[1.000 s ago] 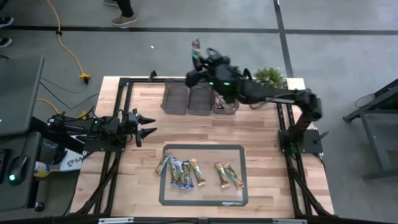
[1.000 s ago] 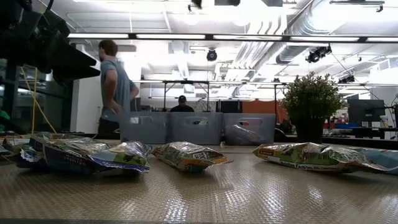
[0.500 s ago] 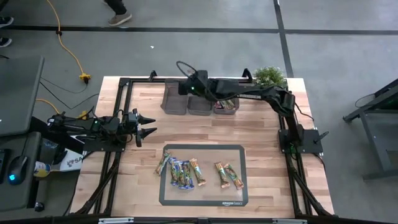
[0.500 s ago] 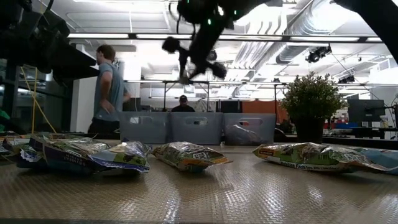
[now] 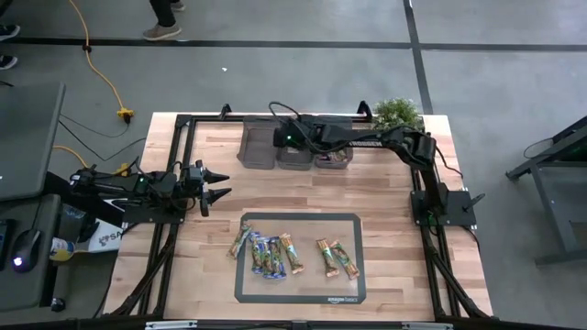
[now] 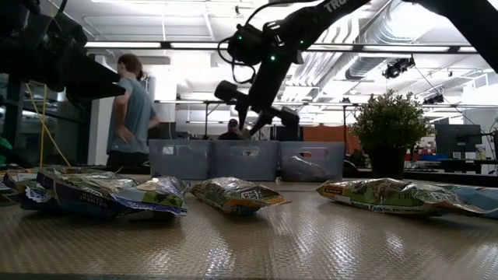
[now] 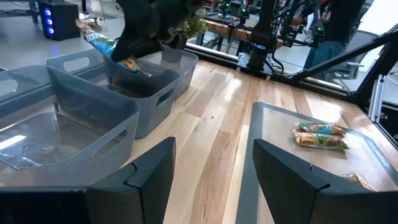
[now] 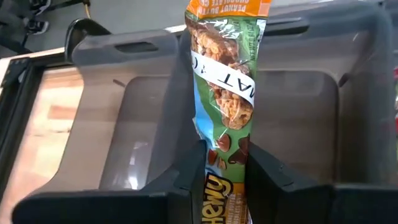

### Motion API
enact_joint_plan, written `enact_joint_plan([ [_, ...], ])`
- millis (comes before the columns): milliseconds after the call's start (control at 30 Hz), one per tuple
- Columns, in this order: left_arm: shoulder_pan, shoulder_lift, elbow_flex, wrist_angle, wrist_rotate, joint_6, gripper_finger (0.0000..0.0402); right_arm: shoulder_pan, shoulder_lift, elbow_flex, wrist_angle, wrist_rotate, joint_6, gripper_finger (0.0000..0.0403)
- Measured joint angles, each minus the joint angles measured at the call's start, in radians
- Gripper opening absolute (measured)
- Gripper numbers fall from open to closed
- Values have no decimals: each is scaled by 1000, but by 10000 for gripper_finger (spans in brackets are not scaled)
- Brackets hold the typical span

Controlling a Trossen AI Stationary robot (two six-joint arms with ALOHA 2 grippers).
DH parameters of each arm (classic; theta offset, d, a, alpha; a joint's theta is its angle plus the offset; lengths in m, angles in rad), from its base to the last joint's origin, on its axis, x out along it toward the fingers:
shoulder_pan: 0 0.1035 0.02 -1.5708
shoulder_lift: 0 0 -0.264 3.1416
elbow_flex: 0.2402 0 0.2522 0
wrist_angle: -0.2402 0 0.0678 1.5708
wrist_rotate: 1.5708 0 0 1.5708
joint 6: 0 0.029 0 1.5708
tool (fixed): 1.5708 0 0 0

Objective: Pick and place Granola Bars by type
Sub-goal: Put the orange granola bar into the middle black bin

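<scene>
Overhead and level views of a two-arm rig at a wooden worktop (image 5: 385,197). The right end effector (image 8: 225,163) is extended over the row of three grey bins (image 5: 293,145) at the worktop's far edge, beside a small potted plant (image 5: 398,112). Its two fingers are pinched on a green and orange granola bar (image 8: 225,87), gripped near one end so that the wrapper stands out lengthwise beyond the fingertips. Seen from the right wrist, the bar hangs over the wall shared by two bins; which of the two it is above cannot be told. In the level view this end effector hangs above the bins' rims, apart from them.

The left end effector (image 5: 216,183) waits at the worktop's left side, its fingers spread and holding nothing, pointed toward the worktop's middle.

The remaining loose bars lie on a dark-framed mat (image 5: 301,293) near the front edge: a cluster of blue and green-orange bars (image 5: 267,252) at the mat's left, and a pair of orange-tan bars (image 5: 337,258) at its right, apart from the cluster. The rightmost bin already holds wrapped bars (image 5: 333,156); their colour is hard to tell.

A person (image 6: 131,117) stands in the room behind the bins.
</scene>
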Motion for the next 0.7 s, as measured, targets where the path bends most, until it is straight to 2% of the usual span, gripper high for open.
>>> enact_joint_plan([
  [433,0,0,0,0,0,0,211,-55,-1,-2,-102,-105,-34,78],
  [700,0,0,0,0,0,0,211,-55,-1,-2,-163,-109,-33,78],
])
